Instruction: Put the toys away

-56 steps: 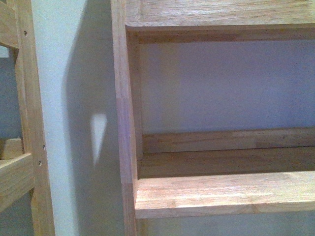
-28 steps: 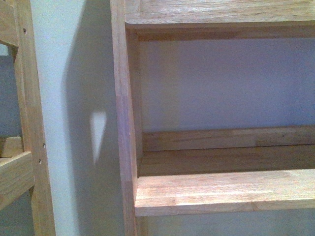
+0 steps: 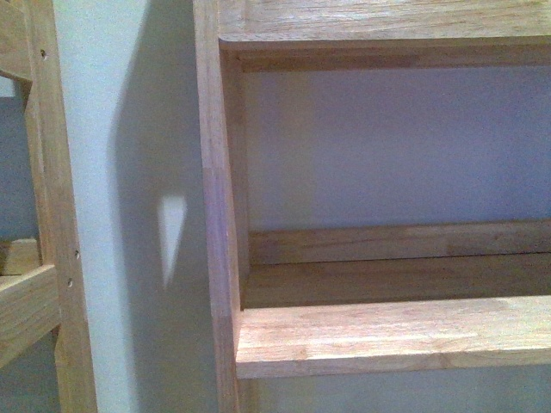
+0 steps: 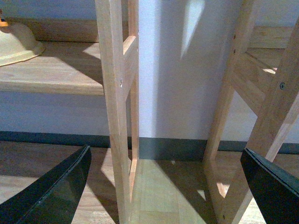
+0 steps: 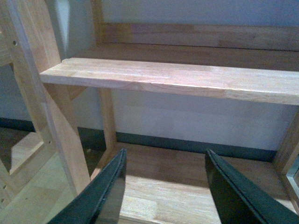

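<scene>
Plush toy on a shelf, well apart from both grippers.
Only the plush toy's point(image 4: 16, 44) pale edge shows on the wooden shelf point(image 4: 56, 70); left gripper point(image 4: 163, 186) gapes wide, empty; right gripper point(image 5: 163, 186) open, empty, below a shelf board point(image 5: 177, 79).

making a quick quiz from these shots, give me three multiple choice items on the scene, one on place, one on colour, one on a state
1. In the left wrist view, where does the cream rounded object rest?
A. on the floor
B. on a wooden shelf board
C. between the hand's fingers

2. What colour is the baseboard strip along the foot of the wall, seen in the right wrist view?
A. dark grey
B. white
C. red

3. What is the state of the right hand?
A. shut on a toy
B. shut on nothing
C. open and holding nothing

Answers:
1. B, since it sits on the shelf board beside the wooden upright.
2. A, since the strip is a dark band under the pale wall.
3. C, since its two dark fingers stand apart with only bare wood showing between them.
</scene>
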Controlling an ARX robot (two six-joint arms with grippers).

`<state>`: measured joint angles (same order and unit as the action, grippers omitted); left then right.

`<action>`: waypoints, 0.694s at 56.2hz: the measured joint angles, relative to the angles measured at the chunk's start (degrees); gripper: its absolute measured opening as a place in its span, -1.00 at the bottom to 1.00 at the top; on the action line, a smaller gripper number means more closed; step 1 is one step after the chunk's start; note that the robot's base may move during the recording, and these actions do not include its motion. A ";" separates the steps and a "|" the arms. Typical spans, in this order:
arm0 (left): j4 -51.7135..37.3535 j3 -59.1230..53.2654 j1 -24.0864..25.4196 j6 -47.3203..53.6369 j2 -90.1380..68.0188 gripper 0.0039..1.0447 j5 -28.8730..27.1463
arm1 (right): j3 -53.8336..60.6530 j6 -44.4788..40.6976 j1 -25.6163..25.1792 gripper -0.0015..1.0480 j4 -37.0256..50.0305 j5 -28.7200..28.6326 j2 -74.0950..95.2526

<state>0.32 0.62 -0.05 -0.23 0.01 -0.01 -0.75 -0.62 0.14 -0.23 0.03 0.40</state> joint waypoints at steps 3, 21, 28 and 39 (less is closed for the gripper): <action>0.00 0.00 0.00 0.00 0.00 0.89 0.00 | 0.00 0.00 0.00 0.36 0.00 0.00 0.00; 0.00 0.00 0.00 0.00 0.00 0.89 0.00 | 0.00 0.22 0.00 0.99 0.00 0.00 0.00; 0.00 0.00 0.00 0.00 0.00 0.89 0.00 | 0.00 0.24 0.00 0.99 0.00 0.00 0.00; 0.00 0.00 0.00 0.00 0.00 0.89 0.00 | 0.00 0.24 0.00 0.99 0.00 0.00 0.00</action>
<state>0.32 0.62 -0.05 -0.23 0.01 -0.01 -0.75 -0.38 0.14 -0.23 0.03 0.40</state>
